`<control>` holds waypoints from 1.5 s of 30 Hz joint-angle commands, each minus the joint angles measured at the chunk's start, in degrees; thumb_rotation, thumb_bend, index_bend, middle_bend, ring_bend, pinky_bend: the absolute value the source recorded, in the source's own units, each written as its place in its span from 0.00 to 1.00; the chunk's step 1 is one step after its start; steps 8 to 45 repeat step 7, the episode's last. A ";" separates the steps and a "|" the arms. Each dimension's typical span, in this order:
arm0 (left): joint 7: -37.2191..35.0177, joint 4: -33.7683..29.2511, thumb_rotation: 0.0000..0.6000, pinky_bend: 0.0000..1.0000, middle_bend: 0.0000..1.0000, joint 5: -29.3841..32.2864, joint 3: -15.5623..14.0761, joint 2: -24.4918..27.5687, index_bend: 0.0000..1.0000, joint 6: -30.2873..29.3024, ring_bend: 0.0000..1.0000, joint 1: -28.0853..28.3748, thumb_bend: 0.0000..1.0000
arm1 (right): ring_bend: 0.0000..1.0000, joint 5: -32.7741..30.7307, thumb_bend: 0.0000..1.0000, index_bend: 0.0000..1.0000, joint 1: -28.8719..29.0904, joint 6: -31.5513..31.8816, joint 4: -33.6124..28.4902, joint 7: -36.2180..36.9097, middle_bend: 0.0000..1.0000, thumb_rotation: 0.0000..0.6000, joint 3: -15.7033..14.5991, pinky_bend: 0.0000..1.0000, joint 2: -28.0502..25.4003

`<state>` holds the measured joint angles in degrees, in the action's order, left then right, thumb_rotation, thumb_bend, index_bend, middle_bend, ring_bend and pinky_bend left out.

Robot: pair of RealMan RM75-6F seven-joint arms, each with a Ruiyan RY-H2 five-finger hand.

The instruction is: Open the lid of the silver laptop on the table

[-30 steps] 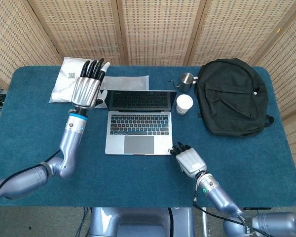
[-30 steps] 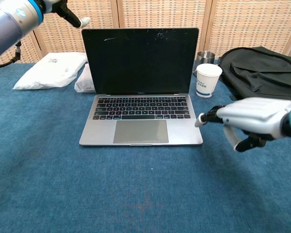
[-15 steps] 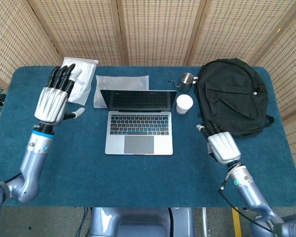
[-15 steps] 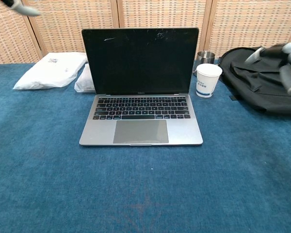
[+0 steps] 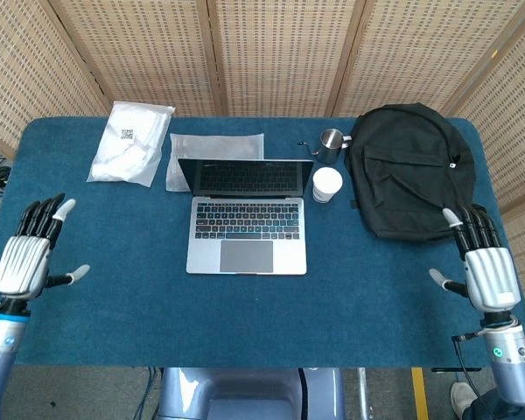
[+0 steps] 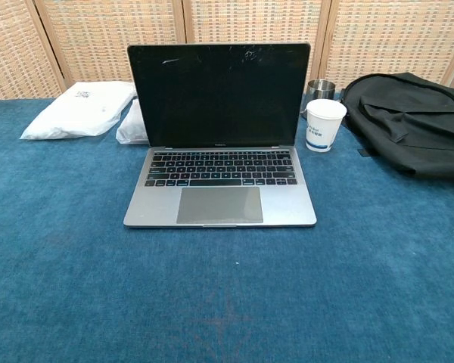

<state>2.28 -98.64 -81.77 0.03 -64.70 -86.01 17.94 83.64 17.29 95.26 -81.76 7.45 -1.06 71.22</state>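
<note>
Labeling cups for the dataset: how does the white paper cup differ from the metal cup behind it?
The white paper cup is matte white with blue print and no handle; the metal cup is shiny steel with a thin handle. The paper cup stands nearer the silver laptop, the metal cup further back by the black backpack. Both stand upright.

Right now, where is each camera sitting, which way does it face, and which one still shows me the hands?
Head view: high above the near table edge, looking steeply down; shows the open laptop, the left hand and right hand, both spread and empty at the table's outer edges.
Chest view: low at the near edge, looking obliquely down across the table at the dark laptop screen; no part of the robot shows.
Shared: laptop, paper cup, metal cup, black backpack, white bags.
</note>
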 commanded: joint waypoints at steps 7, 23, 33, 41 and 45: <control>-3.33 6.88 1.00 0.00 0.00 -6.22 -3.17 -4.28 0.00 -7.97 0.00 -7.50 0.00 | 0.00 4.58 0.00 0.00 -6.28 4.48 -3.33 -0.04 0.00 1.00 -2.03 0.01 0.79; -3.33 6.88 1.00 0.00 0.00 -6.22 -3.17 -4.28 0.00 -7.97 0.00 -7.50 0.00 | 0.00 4.58 0.00 0.00 -6.28 4.48 -3.33 -0.04 0.00 1.00 -2.03 0.01 0.79; -3.33 6.88 1.00 0.00 0.00 -6.22 -3.17 -4.28 0.00 -7.97 0.00 -7.50 0.00 | 0.00 4.58 0.00 0.00 -6.28 4.48 -3.33 -0.04 0.00 1.00 -2.03 0.01 0.79; -3.33 6.88 1.00 0.00 0.00 -6.22 -3.17 -4.28 0.00 -7.97 0.00 -7.50 0.00 | 0.00 4.58 0.00 0.00 -6.28 4.48 -3.33 -0.04 0.00 1.00 -2.03 0.01 0.79; -3.33 6.88 1.00 0.00 0.00 -6.22 -3.17 -4.28 0.00 -7.97 0.00 -7.50 0.00 | 0.00 4.58 0.00 0.00 -6.28 4.48 -3.33 -0.04 0.00 1.00 -2.03 0.01 0.79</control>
